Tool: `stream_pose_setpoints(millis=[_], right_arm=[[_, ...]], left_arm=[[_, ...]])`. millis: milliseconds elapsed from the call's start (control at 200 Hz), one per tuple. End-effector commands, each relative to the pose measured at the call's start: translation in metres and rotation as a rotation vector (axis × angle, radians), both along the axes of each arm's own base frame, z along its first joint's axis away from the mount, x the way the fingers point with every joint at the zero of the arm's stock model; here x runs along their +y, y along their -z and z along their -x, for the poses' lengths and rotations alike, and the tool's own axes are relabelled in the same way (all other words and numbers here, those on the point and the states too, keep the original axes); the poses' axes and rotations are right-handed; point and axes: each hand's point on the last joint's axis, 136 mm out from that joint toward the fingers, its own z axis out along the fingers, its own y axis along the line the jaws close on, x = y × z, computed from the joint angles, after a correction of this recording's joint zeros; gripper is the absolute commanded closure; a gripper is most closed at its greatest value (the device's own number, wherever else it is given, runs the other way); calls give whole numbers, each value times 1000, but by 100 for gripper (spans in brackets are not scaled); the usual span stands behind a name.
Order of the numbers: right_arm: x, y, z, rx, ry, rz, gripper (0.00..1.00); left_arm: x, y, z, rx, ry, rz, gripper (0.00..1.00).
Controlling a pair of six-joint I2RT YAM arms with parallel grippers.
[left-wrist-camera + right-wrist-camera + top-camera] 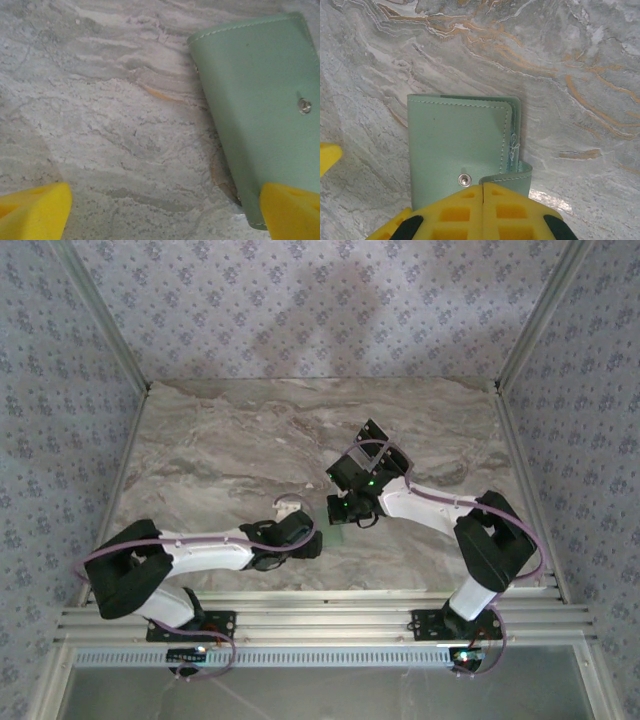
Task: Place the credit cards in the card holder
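Right wrist camera looks down on the card holder (460, 145), pale green with stitched edges. It lies flat on the marbled table (580, 75), straight ahead of the right gripper (482, 192). That gripper's yellow fingers (455, 215) are pressed together with no gap between them. Their tips are over the holder's middle, just beside its metal snap (464, 179). A loose flap (512, 175) curls up about midway along the holder's right side and runs in under the right-hand finger (whether the tips pinch any of it I cannot tell).

From the left wrist, the left gripper (164, 212) is spread wide, with one yellow fingertip at each lower corner and bare table between them; it has hold of nothing. The card holder lies ahead of it and to its right, turned at an angle. The gripper's right-hand fingertip (292, 210) overlaps the holder's near corner, though I cannot tell if it touches.

From above, the left arm (200, 550) and right arm (440, 505) both reach inward, their wrists near each other.
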Motion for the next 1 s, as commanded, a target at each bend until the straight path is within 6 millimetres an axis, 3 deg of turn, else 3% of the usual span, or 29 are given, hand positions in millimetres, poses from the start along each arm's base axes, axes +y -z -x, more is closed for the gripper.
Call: stream_pose_setpoints(millis=[0, 560, 994], right_arm=[[-5, 6, 3, 12, 16, 29, 100], [7, 16, 3, 36, -34, 49, 100], [17, 18, 3, 36, -64, 54, 100]], left_arm=[[-1, 7, 5, 28, 9, -18, 3], [9, 28, 11, 81, 26, -126, 4], [9, 29, 11, 82, 28, -128, 4]])
